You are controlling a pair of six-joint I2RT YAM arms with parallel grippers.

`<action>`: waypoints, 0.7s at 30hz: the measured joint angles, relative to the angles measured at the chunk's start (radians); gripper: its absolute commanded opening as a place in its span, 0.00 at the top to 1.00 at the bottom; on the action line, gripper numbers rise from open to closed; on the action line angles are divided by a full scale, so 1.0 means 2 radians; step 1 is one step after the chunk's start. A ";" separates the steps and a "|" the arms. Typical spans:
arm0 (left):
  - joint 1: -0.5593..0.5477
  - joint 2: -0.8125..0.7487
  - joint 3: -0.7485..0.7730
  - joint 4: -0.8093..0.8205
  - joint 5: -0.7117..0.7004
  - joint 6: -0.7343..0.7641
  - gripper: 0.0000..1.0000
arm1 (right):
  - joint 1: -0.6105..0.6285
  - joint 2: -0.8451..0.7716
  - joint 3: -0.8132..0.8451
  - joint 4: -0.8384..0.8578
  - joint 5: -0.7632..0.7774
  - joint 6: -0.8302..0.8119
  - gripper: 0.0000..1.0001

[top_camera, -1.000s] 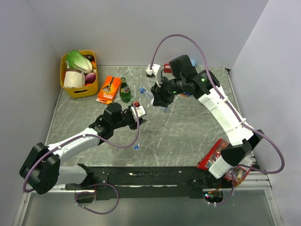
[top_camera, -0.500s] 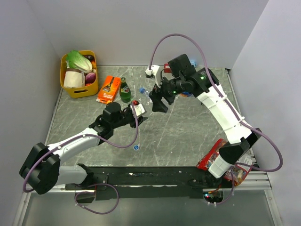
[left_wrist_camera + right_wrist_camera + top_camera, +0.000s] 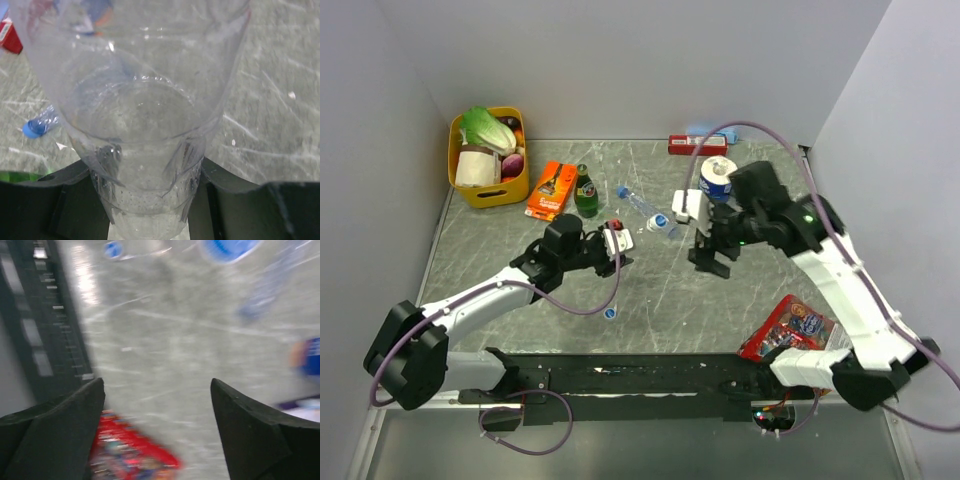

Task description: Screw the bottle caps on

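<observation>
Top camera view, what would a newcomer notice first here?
The yellow basket holding a cabbage at the far left corner stands out. Mid-table, the left gripper clamps a clear bottle, while the right gripper hangs open and empty near a bottle lying flat.

Top view: fixed high over the 6 o'clock edge, looking down on the whole bench [image 3: 670,290]. Left wrist: hard against a clear bottle [image 3: 145,150]. Right wrist: high, blurred, facing bench. Shared by top and left wrist: capped bottle [image 3: 640,205], 12 o'clock.
</observation>
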 measured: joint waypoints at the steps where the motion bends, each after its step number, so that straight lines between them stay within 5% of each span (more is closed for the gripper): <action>1: 0.000 0.003 0.007 -0.012 0.006 0.011 0.99 | -0.003 -0.013 0.002 0.010 0.000 -0.024 0.17; 10: 0.000 0.043 0.071 -0.116 0.053 0.128 0.99 | 0.019 -0.052 0.006 0.064 -0.055 -0.289 0.22; 21: 0.000 0.052 0.104 -0.171 0.062 0.183 0.99 | 0.073 -0.044 -0.018 0.043 -0.071 -0.434 0.26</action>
